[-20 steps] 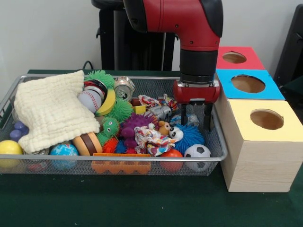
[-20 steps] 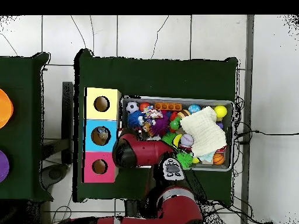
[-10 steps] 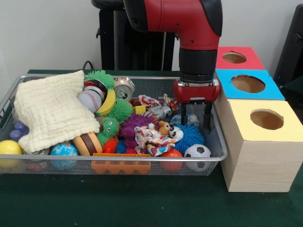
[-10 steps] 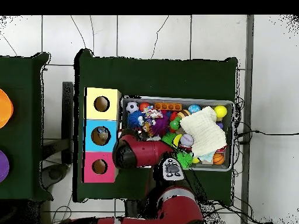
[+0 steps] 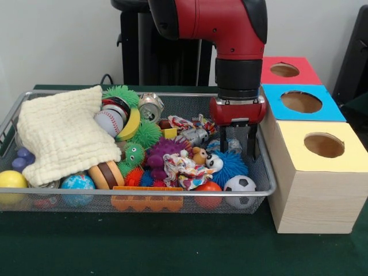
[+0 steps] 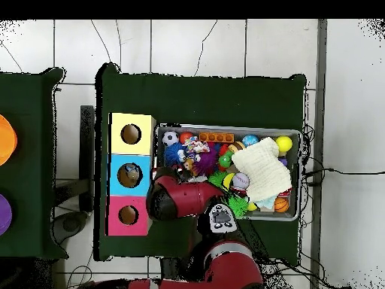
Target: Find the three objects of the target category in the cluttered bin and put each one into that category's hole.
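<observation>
My gripper (image 5: pixel 237 147) hangs open inside the right end of the wire bin (image 5: pixel 269 172), its black fingers (image 5: pixel 252 144) empty. Its tips stand just above a blue spiky ball (image 5: pixel 233 165) and behind a small soccer ball (image 5: pixel 239 186). A silver can-like piece (image 5: pixel 195 135) lies to its left. Three boxes with round holes stand right of the bin: yellow (image 5: pixel 299 135), blue (image 5: pixel 329 112), red (image 5: pixel 306 72). In the overhead view the red arm (image 6: pixel 184 197) covers the gripper; the yellow box (image 6: pixel 117 134), blue box (image 6: pixel 116 174) and red box (image 6: pixel 114 215) line the bin's left side.
A cream cloth (image 5: pixel 60 132) covers the bin's left part. Around it lie a baseball (image 5: pixel 108 122), a banana (image 5: pixel 132 125), green spiky balls (image 5: pixel 122 95), a globe ball (image 5: pixel 77 185), a yellow ball (image 5: pixel 11 180), a purple spiky toy (image 5: pixel 167 148) and an orange ball (image 5: pixel 208 190).
The arm has edged slightly to the left in the front view, still at the same height; the gripper stays open and nothing in the bin has moved.
</observation>
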Controlling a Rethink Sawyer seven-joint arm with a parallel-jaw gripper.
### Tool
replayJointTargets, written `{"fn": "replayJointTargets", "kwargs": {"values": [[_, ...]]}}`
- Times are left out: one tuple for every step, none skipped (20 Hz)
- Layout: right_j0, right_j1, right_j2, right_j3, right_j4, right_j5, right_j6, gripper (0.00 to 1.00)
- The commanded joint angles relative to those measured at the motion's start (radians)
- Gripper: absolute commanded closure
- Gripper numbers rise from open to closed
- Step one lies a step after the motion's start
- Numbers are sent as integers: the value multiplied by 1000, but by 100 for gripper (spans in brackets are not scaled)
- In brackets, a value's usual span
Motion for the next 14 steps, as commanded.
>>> {"fn": "replayJointTargets", "kwargs": {"values": [[-60,181,8,81,-96,56,67,0],[-60,181,7,82,-97,57,70,0],[-59,180,5,84,-98,56,73,0],[-57,180,1,87,-98,57,77,0],[-54,180,-2,88,-98,54,80,0],[-55,180,-2,89,-101,53,79,0],[-58,182,0,90,-103,54,79,0],[-60,183,1,90,-105,55,80,0],[-59,183,0,90,-104,55,81,0],[-61,185,1,89,-108,55,78,0],[-60,188,-1,89,-109,51,80,0],[-61,190,-2,90,-112,47,81,0],[-61,190,-3,92,-116,43,81,0],[-61,190,-5,94,-119,38,82,0]]}}
